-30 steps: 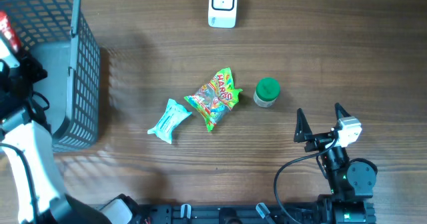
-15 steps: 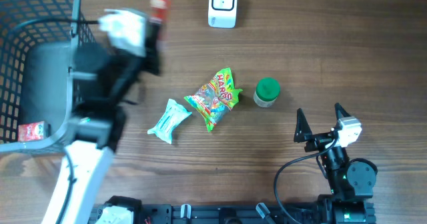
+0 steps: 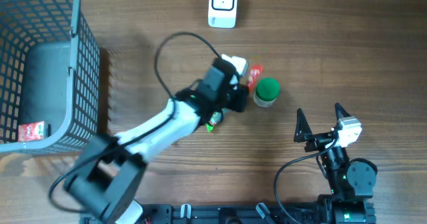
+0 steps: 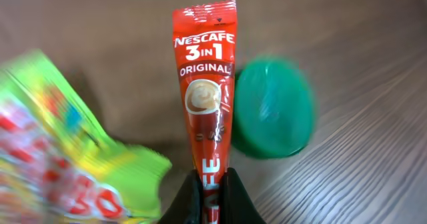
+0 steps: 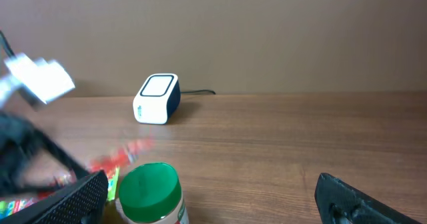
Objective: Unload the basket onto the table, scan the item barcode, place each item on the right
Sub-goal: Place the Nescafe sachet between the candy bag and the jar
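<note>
Grips a Nescafe 3in1 sachet by its lower end with the left tool, jaws pinched together on the foil, leaving the printed length free ahead of the wrist. Holds it low over the worktop, just beside the green-lidded jar and next to the bright candy bag, well apart from the barcode scanner at the far edge. Presents the front print to the wrist camera; no barcode visible on this face.

Probably grips by the very end to leave the code uncovered for the scanner's window. Rests the right tool near the front edge, jaws spread wide and holding nothing, well clear of the left arm.

Judging by the layout, stands near the end of the carry: needs to set the sachet down beside the jar. Risks brushing the jar on the way, or bending the limp sachet. Has taken the sachet out of the wire basket at the left, with one small red packet on its floor.
</note>
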